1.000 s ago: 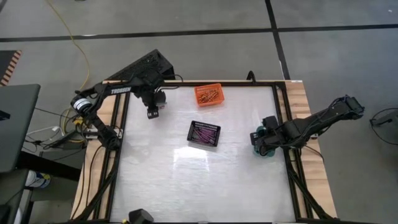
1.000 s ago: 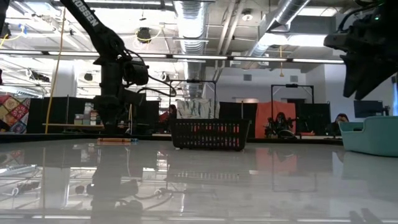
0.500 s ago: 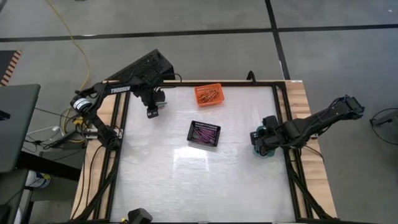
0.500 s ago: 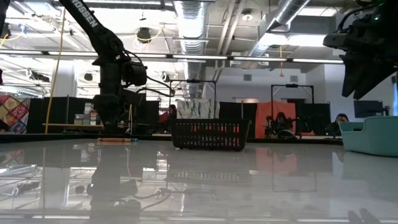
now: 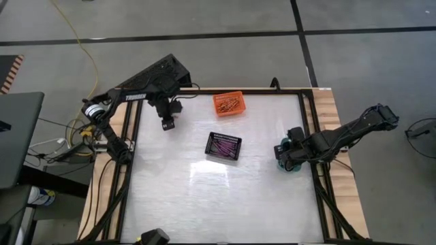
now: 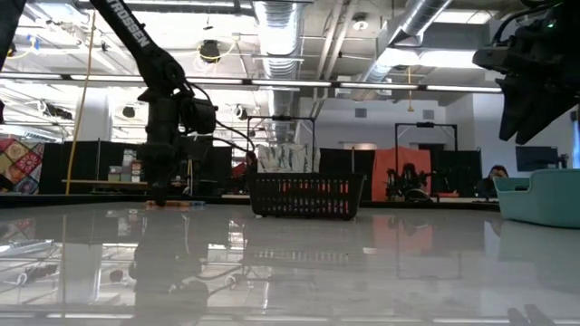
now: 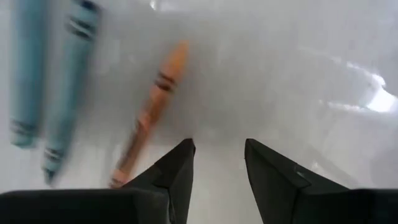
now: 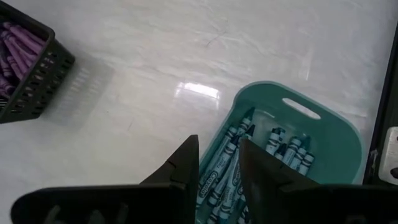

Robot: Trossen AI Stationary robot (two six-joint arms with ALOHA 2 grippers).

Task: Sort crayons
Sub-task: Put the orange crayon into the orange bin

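Note:
An orange crayon [image 7: 152, 109] and two teal crayons [image 7: 65, 93] lie flat on the white table at its far left. My left gripper [image 7: 217, 146] points straight down over them, open, with bare table between its fingers and the orange crayon just beside one finger. The high view shows this gripper [image 5: 165, 124] left of the orange basket [image 5: 216, 99]. My right gripper [image 8: 217, 146] hangs open at the table's right edge, above the teal basket [image 8: 314, 106], which holds teal crayons [image 8: 286, 149].
The black basket [image 5: 211, 137] with purple crayons [image 8: 22, 40] stands mid-table. The orange basket, with orange crayons in it, sits at the far edge. A dark frame [image 5: 310, 129] borders the table. Bare white surface fills the near half.
My left gripper has tipped a little and its fingertips have sunk toward the table beside the loose crayons. The gap between its fingers looks the same.

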